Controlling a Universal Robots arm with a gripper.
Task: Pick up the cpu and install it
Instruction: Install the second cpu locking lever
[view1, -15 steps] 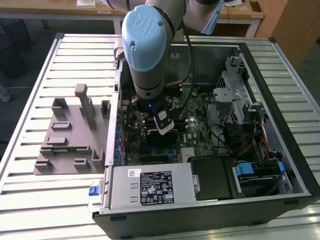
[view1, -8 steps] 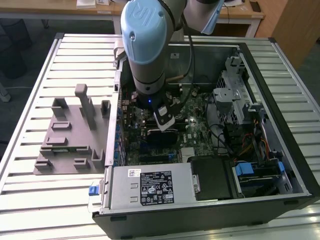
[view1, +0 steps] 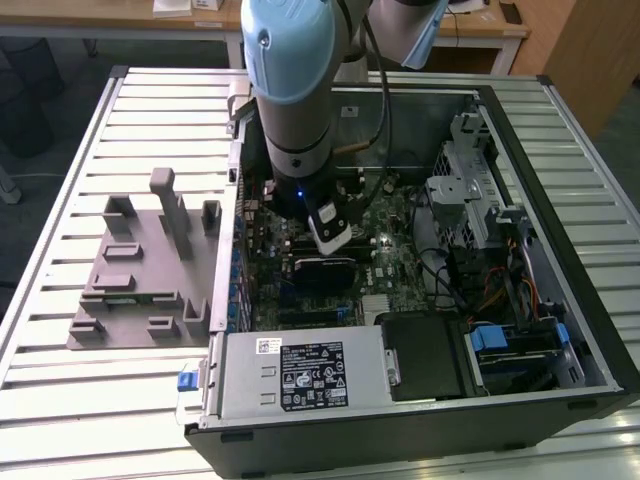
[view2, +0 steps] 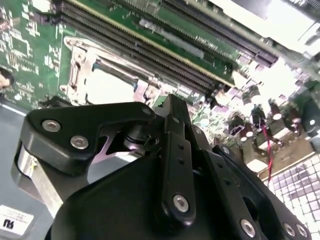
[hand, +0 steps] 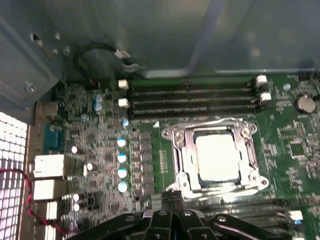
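The cpu (hand: 217, 157) is a pale, bright square lying flat inside the silvery metal socket frame (hand: 176, 150) on the green motherboard; it also shows in the second wrist view (view2: 107, 87). My gripper (hand: 173, 199) hovers just beside the socket's edge, its dark fingers (view2: 172, 107) pressed together with nothing between them. In the exterior view the arm reaches down into the open computer case, with the gripper (view1: 333, 248) low over the board.
Rows of black memory slots (hand: 192, 100) run along the socket. A black card (view1: 325, 270) lies under the arm. The power supply (view1: 300, 375), drive cage (view1: 470, 190) and case walls hem the board in. A grey fixture (view1: 140, 290) sits on the slatted table.
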